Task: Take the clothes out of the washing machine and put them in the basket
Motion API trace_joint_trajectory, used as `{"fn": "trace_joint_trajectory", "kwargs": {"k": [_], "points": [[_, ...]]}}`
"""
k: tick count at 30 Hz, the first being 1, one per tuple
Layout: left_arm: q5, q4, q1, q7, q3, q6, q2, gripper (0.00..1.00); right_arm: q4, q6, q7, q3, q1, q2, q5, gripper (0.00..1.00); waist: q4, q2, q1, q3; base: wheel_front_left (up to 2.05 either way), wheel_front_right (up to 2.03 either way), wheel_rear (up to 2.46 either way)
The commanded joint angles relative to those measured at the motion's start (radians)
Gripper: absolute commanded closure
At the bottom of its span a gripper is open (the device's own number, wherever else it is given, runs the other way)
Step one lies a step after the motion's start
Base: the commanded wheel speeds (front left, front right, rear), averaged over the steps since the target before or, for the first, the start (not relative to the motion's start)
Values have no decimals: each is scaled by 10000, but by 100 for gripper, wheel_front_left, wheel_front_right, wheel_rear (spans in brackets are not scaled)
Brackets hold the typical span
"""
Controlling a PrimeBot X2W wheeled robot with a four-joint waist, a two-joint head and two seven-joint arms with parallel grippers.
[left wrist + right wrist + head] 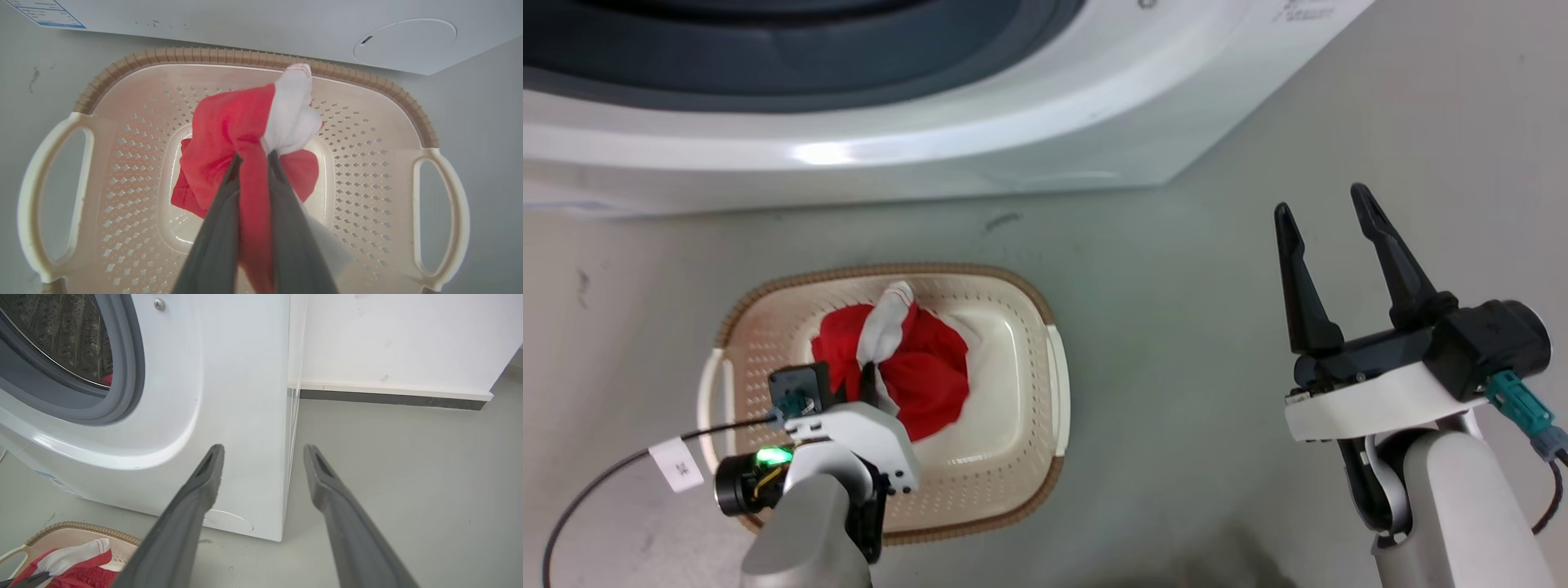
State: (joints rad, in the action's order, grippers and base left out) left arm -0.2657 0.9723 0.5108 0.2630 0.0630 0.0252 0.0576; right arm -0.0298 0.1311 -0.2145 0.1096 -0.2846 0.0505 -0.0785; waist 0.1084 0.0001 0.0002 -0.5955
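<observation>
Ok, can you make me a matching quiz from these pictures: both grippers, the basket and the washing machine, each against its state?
1 left gripper
2 right gripper
3 basket
4 washing machine

A open, empty
B on the floor, brown rim
C shut on the clothes
D grey seal round its opening

Pairs: 1-C, 2-A, 3-B, 4-D

Washing machine (pixel 1029 122) shell, 12 o'clock in head view: white, smooth, glossy; glare is noted. Door seal (pixel 122 388): grey rubber, matt. Drum (pixel 61 335): perforated metal, dull sheen. Basket (pixel 367 134): cream plastic, smooth, faintly glossy, pierced; rim is moulded brown, woven-look. Clothes (pixel 931 367): soft red cloth, white trim, creased. Floor (pixel 1176 367): grey, matt, scuffed. Right gripper (pixel 1321 200): dark matt fingers.
</observation>
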Motion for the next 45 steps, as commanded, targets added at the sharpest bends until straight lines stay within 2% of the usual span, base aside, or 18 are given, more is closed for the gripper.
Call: {"fn": "trace_joint_trajectory", "kwargs": {"k": [1, 8, 14, 15, 16, 17, 24, 30, 33, 45], "points": [[42, 339, 389, 23, -76, 15, 118, 100, 0, -7, -97, 70, -271, -9, -34, 0, 294, -1, -2, -816, 0, 0, 0], [-207, 1603, 1167, 24, -457, 41, 412, 100, -142, -7, -263, 258, -648, -7, -131, 0, 550, -1, -2, -1655, 0, 0, 0], [-292, 2468, 1492, 24, -501, -57, 544, 100, -345, -7, -385, 337, -871, -7, -200, 0, 612, -1, -2, -1841, 0, 0, 0], [-289, 2524, 1512, 24, -487, -45, 544, 73, -402, -7, -405, 337, -895, -7, -197, 0, 597, -1, -2, -1796, 0, 0, 0], [-270, 2526, 1523, 24, -478, -37, 541, 50, -463, -7, -404, 335, -885, -7, -200, 0, 578, -1, -2, -1731, 0, 0, 0], [-292, 2483, 1495, 25, -504, -22, 527, 0, -554, -7, -422, 325, -861, -7, -187, 0, 547, -1, -2, -1617, 0, 0, 0], [-273, 1984, 534, 25, -531, -129, 279, 0, -1119, -7, -486, 214, -393, -6, -41, 0, 263, -1, -2, -35, 0, 0, 0], [-128, 1103, -589, 25, -531, -225, 76, 0, -1276, -7, -423, -82, 295, -3, 183, 0, -35, -1, -2, 1536, 0, 0, 0], [-85, 694, -968, 25, -553, -247, 28, 0, -1238, -7, -322, -195, 527, -3, 237, 0, -135, -1, -2, 1983, 0, 0, 0], [-130, -2202, -2541, 25, -359, 26, -78, 0, -726, -7, 252, -634, 1597, -3, 418, 0, -557, -1, -2, 3800, 0, 0, 0]]}}
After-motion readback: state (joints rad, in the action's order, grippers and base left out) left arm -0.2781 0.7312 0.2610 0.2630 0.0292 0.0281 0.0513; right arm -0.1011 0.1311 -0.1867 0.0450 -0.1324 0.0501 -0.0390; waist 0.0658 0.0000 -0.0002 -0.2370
